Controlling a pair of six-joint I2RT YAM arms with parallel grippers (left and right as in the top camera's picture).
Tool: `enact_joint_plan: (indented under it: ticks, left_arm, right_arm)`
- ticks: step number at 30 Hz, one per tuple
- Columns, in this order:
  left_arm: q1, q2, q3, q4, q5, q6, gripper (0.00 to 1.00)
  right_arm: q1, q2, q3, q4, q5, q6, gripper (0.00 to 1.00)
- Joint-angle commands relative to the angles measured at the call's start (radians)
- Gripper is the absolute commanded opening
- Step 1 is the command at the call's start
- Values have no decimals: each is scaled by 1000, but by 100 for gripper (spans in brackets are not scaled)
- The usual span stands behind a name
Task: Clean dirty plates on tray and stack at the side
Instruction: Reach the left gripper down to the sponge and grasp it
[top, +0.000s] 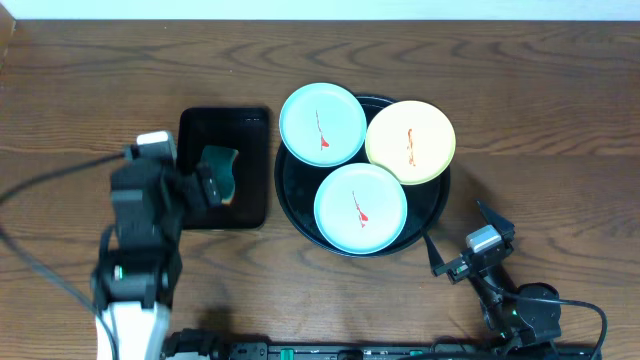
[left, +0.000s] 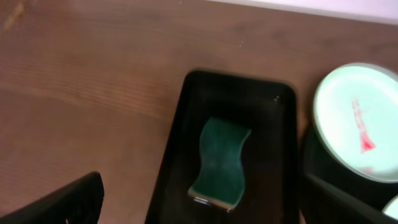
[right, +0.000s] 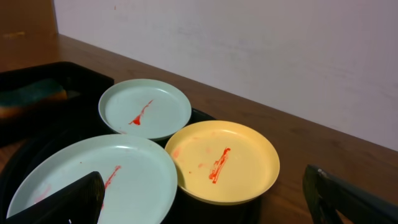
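- The large round glossy black tray (top: 296, 190) with a raised rim sits on the brown wooden worktop (top: 100, 80)
- Three small round plates lie on that tray, each with a red smear: a light blue plate (top: 322, 124) at the tray's far left edge, a pale yellow plate (top: 410, 142) at its far right edge, and a second light blue plate (top: 360, 208) at its near side
- The near blue plate's rim overlaps the yellow plate
- Just left of the round tray lies a smaller rectangular black tray (top: 250, 180) holding a wavy green sponge (left: 221, 163)
- The left end effector (left: 200, 183) hovers above the sponge, left of the round tray, fingers spread wide and gripping nothing
- The right end effector (top: 460, 238) is at the round tray's near right, off its rim, fingers wide apart and empty
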Motion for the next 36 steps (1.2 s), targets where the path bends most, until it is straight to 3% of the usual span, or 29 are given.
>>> enact_joint_plan:
  ticks: [1, 9, 13, 16, 19, 23, 36]
  left_arm:
    - [3, 105, 79, -35, -12, -28, 99]
    - [3, 275, 83, 108, 272, -51, 99]
    - [3, 311, 83, 120, 310, -50, 99]
    - [3, 323, 83, 120, 299, -51, 99]
    - [-6, 325, 83, 96, 138, -134, 99]
    - [-39, 335, 83, 71, -11, -156, 98]
    - [-94, 547, 87, 137, -34, -34, 96]
  right_arm:
    - [5, -5, -5, 2, 2, -10, 99]
    - [5, -5, -5, 2, 2, -10, 99]
    - [5, -5, -5, 2, 2, -10, 99]
    - [5, -5, -5, 2, 2, -10, 99]
    - [5, -5, -5, 2, 2, -10, 99]
    - [5, -5, -5, 2, 2, -10, 99]
    - [5, -4, -5, 2, 2, -10, 99]
